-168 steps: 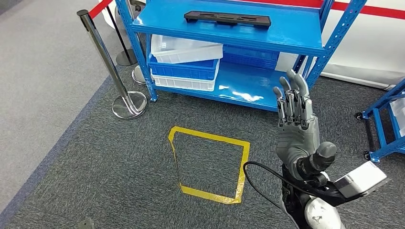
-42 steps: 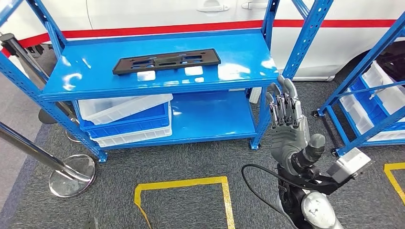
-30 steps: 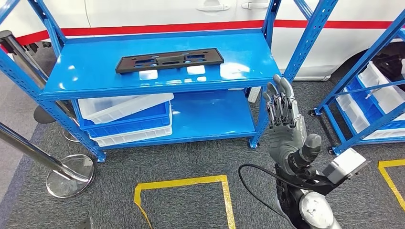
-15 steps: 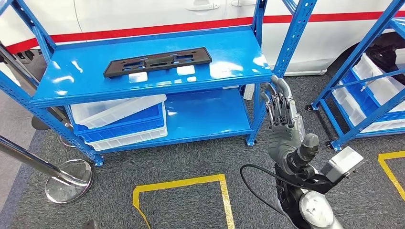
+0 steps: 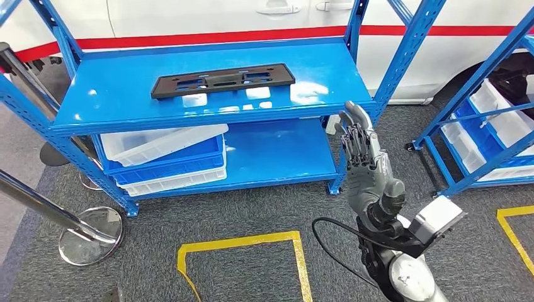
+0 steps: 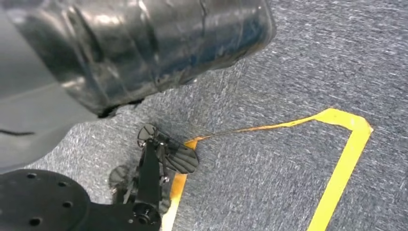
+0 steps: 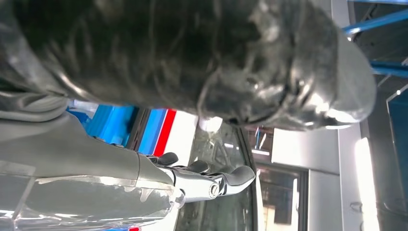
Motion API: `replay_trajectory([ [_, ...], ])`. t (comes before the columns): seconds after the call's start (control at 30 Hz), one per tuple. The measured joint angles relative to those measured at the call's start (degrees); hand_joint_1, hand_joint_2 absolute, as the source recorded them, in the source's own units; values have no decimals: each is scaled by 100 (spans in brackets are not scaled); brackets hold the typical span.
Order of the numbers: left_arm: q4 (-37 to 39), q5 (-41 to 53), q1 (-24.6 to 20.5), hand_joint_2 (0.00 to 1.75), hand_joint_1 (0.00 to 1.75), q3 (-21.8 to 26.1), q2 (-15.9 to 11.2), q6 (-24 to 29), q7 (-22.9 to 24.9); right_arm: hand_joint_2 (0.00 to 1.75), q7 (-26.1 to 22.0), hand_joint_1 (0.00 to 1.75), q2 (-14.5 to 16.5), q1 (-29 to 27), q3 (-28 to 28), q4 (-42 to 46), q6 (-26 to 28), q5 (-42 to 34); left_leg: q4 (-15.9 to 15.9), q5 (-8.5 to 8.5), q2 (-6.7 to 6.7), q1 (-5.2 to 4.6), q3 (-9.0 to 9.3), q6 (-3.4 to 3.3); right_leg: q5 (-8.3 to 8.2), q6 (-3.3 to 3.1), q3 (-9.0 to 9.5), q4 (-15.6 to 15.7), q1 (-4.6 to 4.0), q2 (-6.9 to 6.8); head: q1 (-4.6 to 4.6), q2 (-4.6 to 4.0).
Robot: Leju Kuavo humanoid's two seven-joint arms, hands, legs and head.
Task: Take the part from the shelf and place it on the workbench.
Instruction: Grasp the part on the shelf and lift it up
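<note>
Since half a second ago the right hand (image 5: 367, 165) has swung toward nine o'clock, its fingertips now up against the front edge of the blue shelf's (image 5: 208, 110) top deck near the right front post; the whole scene has also slid slightly as the camera moved. Its fingers stand straight and close together, holding nothing. The black slotted part (image 5: 222, 80) lies flat on the top deck, at ten o'clock from the hand and well apart from it. Under that deck sit stacked white and blue bins (image 5: 165, 157). Yellow floor tape (image 5: 242, 248) marks the grey carpet at six o'clock. Left hand: cannot tell how its fingers lie.
</note>
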State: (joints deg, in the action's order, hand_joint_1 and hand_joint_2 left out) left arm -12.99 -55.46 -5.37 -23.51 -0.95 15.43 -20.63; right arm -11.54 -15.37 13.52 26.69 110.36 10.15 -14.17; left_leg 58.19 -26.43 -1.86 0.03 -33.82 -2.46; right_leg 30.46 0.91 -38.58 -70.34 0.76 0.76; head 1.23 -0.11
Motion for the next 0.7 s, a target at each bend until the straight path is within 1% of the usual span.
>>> replay_trajectory([
  [0.03,1,4,-2,0,0,-6,2,1,6,0,8,0,-3,4,7,1,-1,15,7,-2,-48,-2,2,2,-191,-43,167,371,-12,57,-1,0],
  [0.07,1,9,-7,0,0,-15,5,-1,11,0,12,0,-7,9,13,1,-3,29,23,-4,-96,-9,-10,13,-321,-83,326,711,-20,146,3,0],
  [0.1,1,13,-13,0,0,-23,8,-2,19,0,13,0,-13,19,20,2,-7,39,37,0,-136,-5,-31,30,-385,-111,435,950,-29,218,2,0],
  [0.13,1,16,-14,0,0,-32,10,-2,25,0,12,0,-17,26,26,3,-10,43,46,8,-173,6,-56,54,-389,-128,486,1070,-39,270,0,0],
  [0.17,2,20,-10,0,0,-38,11,-2,30,0,11,0,-20,32,31,3,-14,36,44,22,-206,16,-76,86,-381,-133,504,1103,-46,278,-4,0],
  [0.2,2,23,-1,0,0,-42,2,-2,35,0,7,0,-23,36,34,4,-17,19,34,29,-226,23,-84,118,-392,-143,517,1129,-34,243,-9,0],
  [0.23,3,26,8,0,0,-46,-6,0,37,0,4,0,-24,37,37,4,-21,-3,46,10,-198,16,-90,151,-409,-157,542,1168,-19,214,-6,0],
  [0.27,3,28,11,0,0,-51,-14,1,38,0,3,0,-24,40,39,4,-24,-23,126,-59,-134,8,-123,185,-426,-176,567,1204,3,181,0,0],
  [0.3,3,30,8,0,0,-58,-20,0,40,0,1,0,-25,42,40,4,-27,-39,320,-188,-50,5,-209,215,-441,-195,588,1237,23,148,13,0],
  [0.33,3,33,0,0,0,-68,-18,0,42,0,0,0,-25,41,42,3,-33,-48,614,-352,36,16,-344,243,-444,-204,596,1246,20,119,23,0],
  [0.37,3,36,-6,0,0,-77,-17,-1,44,0,-1,0,-26,39,44,3,-39,-51,969,-521,81,33,-513,268,-443,-214,594,1243,17,91,30,0],
  [0.4,3,39,-6,0,0,-86,-17,-1,46,0,-2,0,-26,35,48,2,-47,-54,1286,-633,103,49,-668,290,-441,-217,591,1239,15,69,35,0],
  [0.43,3,43,-2,0,0,-92,-17,2,50,0,-2,0,-26,30,52,2,-56,-54,1452,-647,114,61,-751,308,-437,-218,589,1233,16,53,35,0],
  [0.47,4,49,4,0,0,-97,-19,5,52,0,-2,0,-26,28,55,2,-62,-54,1404,-550,122,71,-730,322,-432,-214,589,1224,19,45,36,0],
  [0.5,4,56,8,0,0,-101,-20,9,55,0,-2,0,-26,26,58,2,-66,-56,1147,-369,130,79,-601,326,-424,-204,591,1212,24,41,38,0],
  [0.53,4,63,7,0,0,-106,-21,13,56,0,-4,0,-26,24,60,2,-68,-60,748,-183,136,85,-407,321,-412,-188,593,1196,28,41,37,0],
  [0.57,4,70,3,0,0,-111,-22,14,57,0,-7,0,-26,24,60,2,-68,-65,387,-57,138,78,-219,306,-398,-166,587,1179,23,41,37,0],
  [0.6,3,74,-3,0,0,-116,-23,15,58,0,-11,0,-26,23,61,2,-68,-74,137,9,135,68,-92,280,-388,-142,578,1165,18,42,35,0],
  [0.63,3,76,-8,0,0,-121,-23,15,60,0,-15,0,-26,22,61,2,-68,-86,18,12,132,56,-33,253,-383,-116,570,1157,12,43,33,0],
  [0.7,3,77,-9,0,0,-125,-23,15,62,0,-19,0,-26,20,61,2,-67,-110,4,12,128,45,-27,193,-389,-61,571,1169,4,46,28,0],
])
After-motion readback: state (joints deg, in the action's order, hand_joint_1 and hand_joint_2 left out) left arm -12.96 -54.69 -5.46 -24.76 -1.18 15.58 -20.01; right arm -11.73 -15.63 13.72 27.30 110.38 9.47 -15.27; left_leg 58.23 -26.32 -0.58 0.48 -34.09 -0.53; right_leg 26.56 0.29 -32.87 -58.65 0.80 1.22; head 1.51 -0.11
